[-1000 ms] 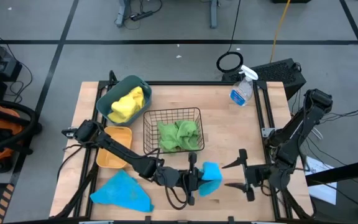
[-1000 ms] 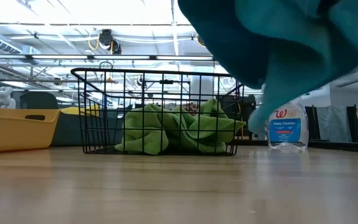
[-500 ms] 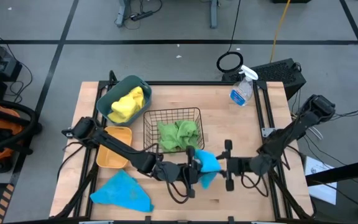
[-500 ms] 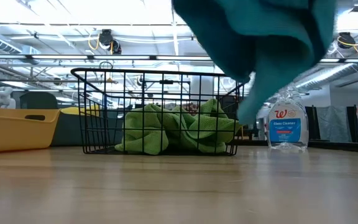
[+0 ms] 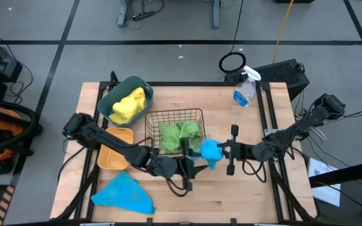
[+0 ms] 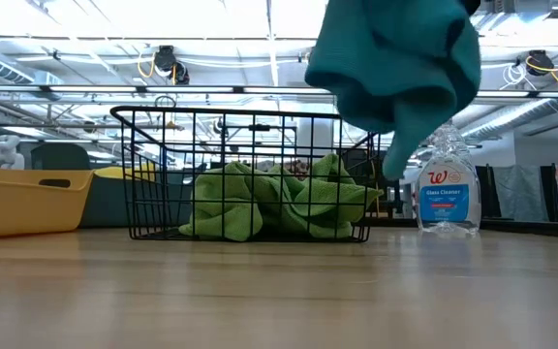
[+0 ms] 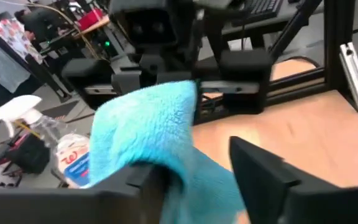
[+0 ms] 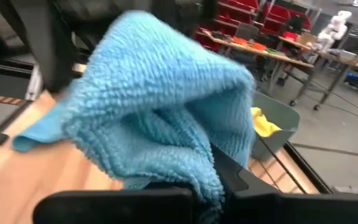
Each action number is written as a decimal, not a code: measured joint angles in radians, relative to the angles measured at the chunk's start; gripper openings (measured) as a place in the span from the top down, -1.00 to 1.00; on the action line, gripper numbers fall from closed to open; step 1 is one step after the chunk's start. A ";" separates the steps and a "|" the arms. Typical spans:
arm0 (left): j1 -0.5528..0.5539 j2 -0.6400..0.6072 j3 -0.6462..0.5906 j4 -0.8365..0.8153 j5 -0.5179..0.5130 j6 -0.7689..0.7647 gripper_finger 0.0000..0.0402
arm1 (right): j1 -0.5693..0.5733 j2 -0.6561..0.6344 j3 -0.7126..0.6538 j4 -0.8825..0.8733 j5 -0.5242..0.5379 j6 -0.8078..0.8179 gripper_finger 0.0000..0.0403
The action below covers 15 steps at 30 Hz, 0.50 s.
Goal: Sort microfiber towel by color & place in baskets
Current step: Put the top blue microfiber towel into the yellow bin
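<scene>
A blue towel (image 5: 209,150) hangs in the air between my two grippers, just near of the black wire basket (image 5: 175,132), which holds green towels. My right gripper (image 5: 220,150) is shut on it from the table's right. Coming from the left, my left gripper (image 5: 193,157) has its fingers apart around the towel's other side (image 7: 160,130). The teal tub (image 5: 126,100) holds a yellow towel, and the yellow-orange bin (image 5: 117,157) stands by it. A second blue towel (image 5: 124,193) lies flat at the near left. My right gripper pinches a bunched fold of the blue towel (image 8: 197,168) between its two fingers, coming nearly level from the table's right. The towel bulges out ahead of the fingers and hangs clear of the table (image 6: 395,68). My left gripper is open; the towel lies against the inner side of one finger (image 7: 148,177), and the other finger (image 7: 260,174) stands clear of it.
A clear spray bottle (image 5: 245,91) stands at the far right of the table. Bare wood lies in front of the wire basket and at the near right.
My right gripper has swung toward the table's left, reached the blue towel and shut on it. My left gripper has carried the towel up and toward the far edge, closer to the wire basket. The towel stays bunched and clear of the table.
</scene>
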 joint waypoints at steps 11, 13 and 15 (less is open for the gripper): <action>-0.034 -0.110 -0.023 -0.273 -0.106 -0.255 -0.23 | -0.103 -0.106 0.001 0.062 0.251 -0.277 0.96; -0.035 -0.108 -0.058 -0.271 -0.129 -0.261 -0.21 | -0.132 -0.169 0.001 0.054 0.308 -0.363 0.96; -0.029 -0.109 -0.100 -0.251 -0.139 -0.281 -0.19 | -0.170 -0.243 0.001 0.055 0.369 -0.430 0.96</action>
